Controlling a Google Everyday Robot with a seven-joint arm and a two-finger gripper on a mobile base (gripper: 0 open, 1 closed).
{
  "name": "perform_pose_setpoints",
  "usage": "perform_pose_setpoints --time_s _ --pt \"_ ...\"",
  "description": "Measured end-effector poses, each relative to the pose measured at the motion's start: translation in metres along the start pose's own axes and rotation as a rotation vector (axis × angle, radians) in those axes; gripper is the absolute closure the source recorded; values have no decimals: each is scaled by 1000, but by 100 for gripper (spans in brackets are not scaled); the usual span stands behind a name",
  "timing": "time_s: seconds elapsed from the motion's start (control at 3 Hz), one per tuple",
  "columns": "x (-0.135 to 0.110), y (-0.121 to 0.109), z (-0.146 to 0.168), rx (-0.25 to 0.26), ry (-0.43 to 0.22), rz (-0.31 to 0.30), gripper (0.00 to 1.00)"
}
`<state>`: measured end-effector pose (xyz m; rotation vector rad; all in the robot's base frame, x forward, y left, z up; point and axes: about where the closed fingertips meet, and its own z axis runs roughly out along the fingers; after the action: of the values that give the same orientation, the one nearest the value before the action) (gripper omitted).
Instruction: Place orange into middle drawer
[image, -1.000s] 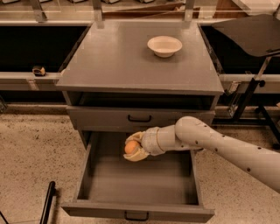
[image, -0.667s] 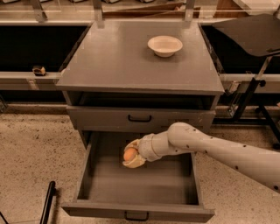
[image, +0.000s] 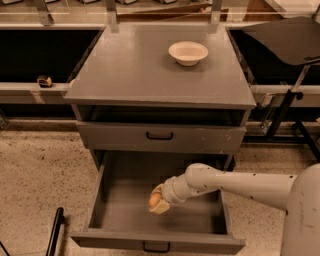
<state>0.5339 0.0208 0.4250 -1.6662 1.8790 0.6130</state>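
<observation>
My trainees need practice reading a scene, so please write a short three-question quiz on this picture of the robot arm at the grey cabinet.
1. True or false: the two-finger gripper is closed on the small round orange fruit, over the inside of the open grey wooden middle drawer.
2. Where is the shallow white bowl? A) inside the open drawer B) on the grey cabinet top C) on the floor
3. Is the upper grey drawer with the black bar handle open or shut?
Key: 1 true; 2 B; 3 shut.
</observation>
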Motion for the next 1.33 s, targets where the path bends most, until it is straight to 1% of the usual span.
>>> perform_pose_setpoints --time_s 0.33,0.67,1.0,1.33 --pt "27 5 23 -35 16 7 100" --pt "34 9 37 -85 13 -3 82" --pt "46 13 44 -80 32 20 59" --pt "45 12 44 -76 31 22 36"
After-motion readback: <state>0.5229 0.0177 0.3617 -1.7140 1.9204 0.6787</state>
